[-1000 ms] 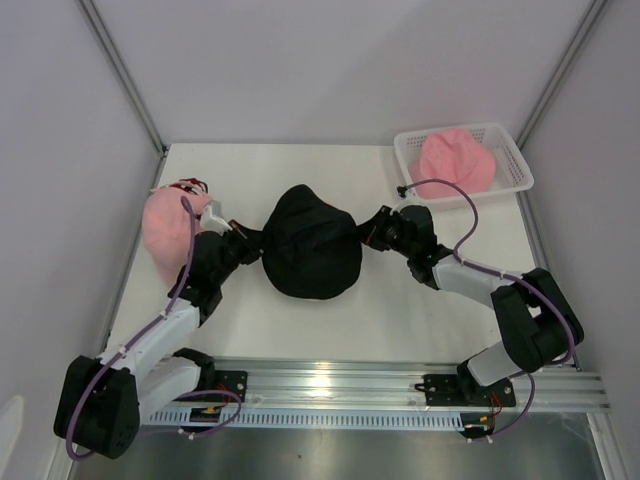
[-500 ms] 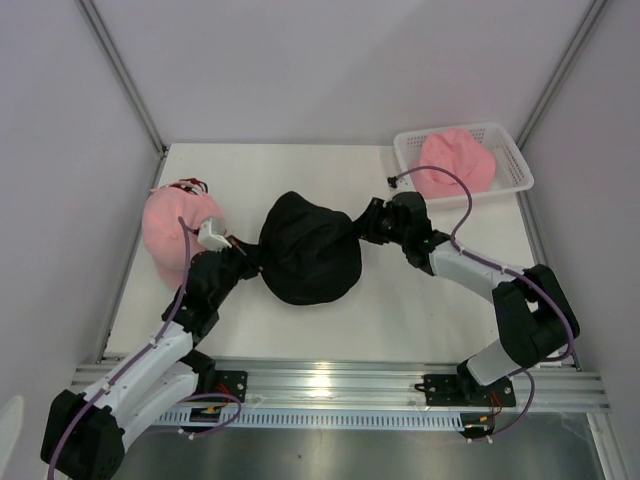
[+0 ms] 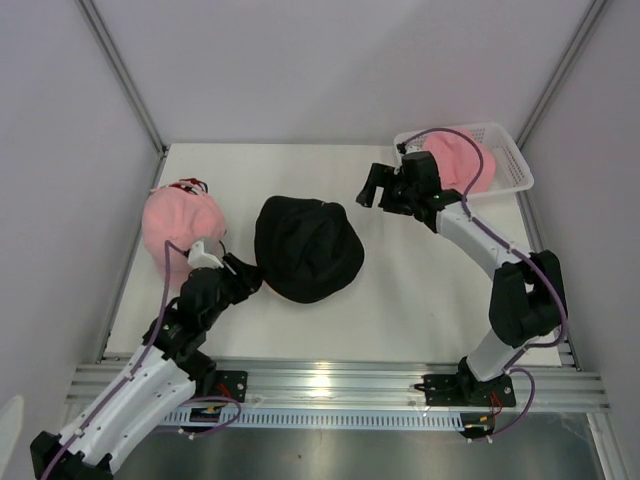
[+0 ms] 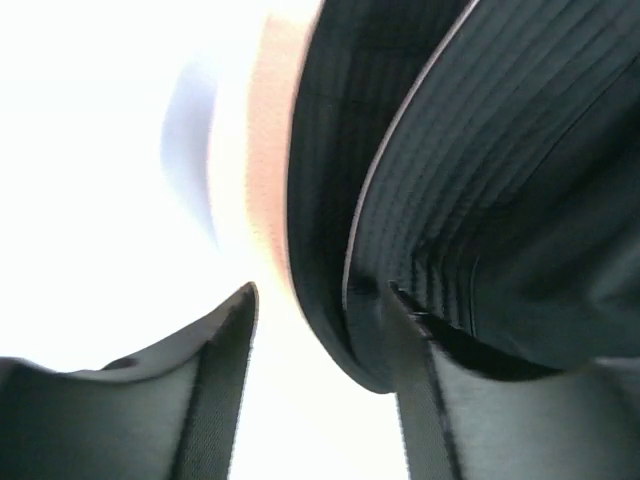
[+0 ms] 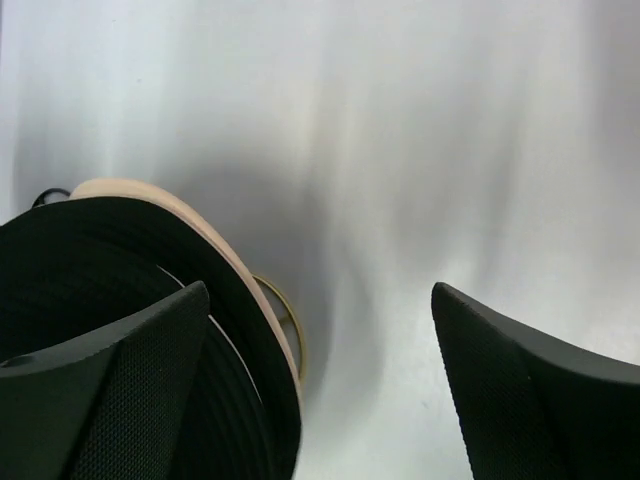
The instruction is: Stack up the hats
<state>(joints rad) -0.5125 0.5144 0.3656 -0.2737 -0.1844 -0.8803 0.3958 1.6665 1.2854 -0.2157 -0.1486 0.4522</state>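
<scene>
1. White table [image 3: 420,290]: black hat [image 3: 305,250] sits mid-surface, tan brim [image 4: 270,150] peeking from under it.
2. My left gripper [image 3: 248,277] is at its near-left brim, jaws part-open, nothing pinched.
3. My right gripper [image 3: 373,186] gapes wide, empty, just beside the basket [image 3: 512,170] in the far right corner.
4. Pink hat [image 3: 457,160] inside lies to its right; right arm's nearer, I reckon.

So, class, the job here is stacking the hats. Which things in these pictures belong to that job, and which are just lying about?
Part of the job:
black hat
tan hat, its edge showing under the black one
pink hat on the left
pink hat in the basket

Just lying about:
white basket
table
</scene>
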